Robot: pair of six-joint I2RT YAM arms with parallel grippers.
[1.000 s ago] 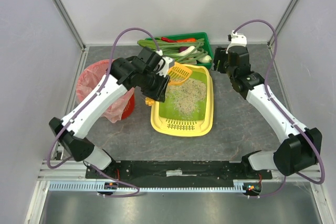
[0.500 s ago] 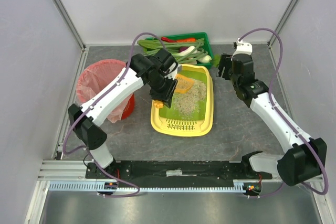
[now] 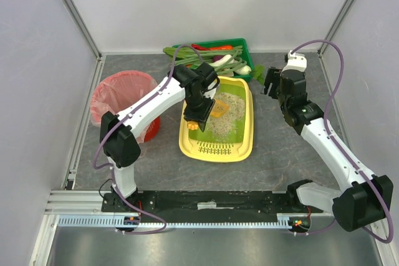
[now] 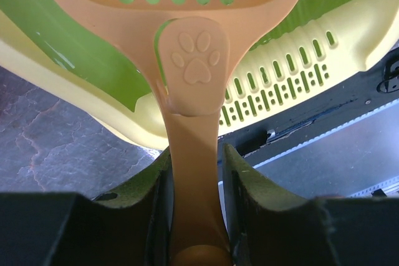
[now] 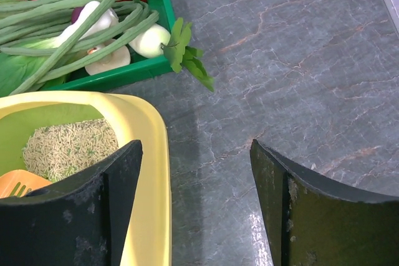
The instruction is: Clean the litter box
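Left gripper [image 3: 201, 111] is clamped on the orange scoop [image 4: 193, 60] by its handle. Over the last sec it's come down over the litter box, so the scoop head's now down in the litter [image 3: 229, 115], prob starting another sifting pass imo. Litter box [image 3: 247, 146] sits mid-table. Left arm's stretched fwd w/ wrist angled down, right gripper [image 5: 194, 147] hangs spread & empty just off the far-right corner.

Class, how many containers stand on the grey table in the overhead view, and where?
3. The yellow-rimmed plastic litter box lies mid-table; the dark green plastic crate of vegetables stands behind it; the round red bin with a pink bag stands on its left. None looks hidden.
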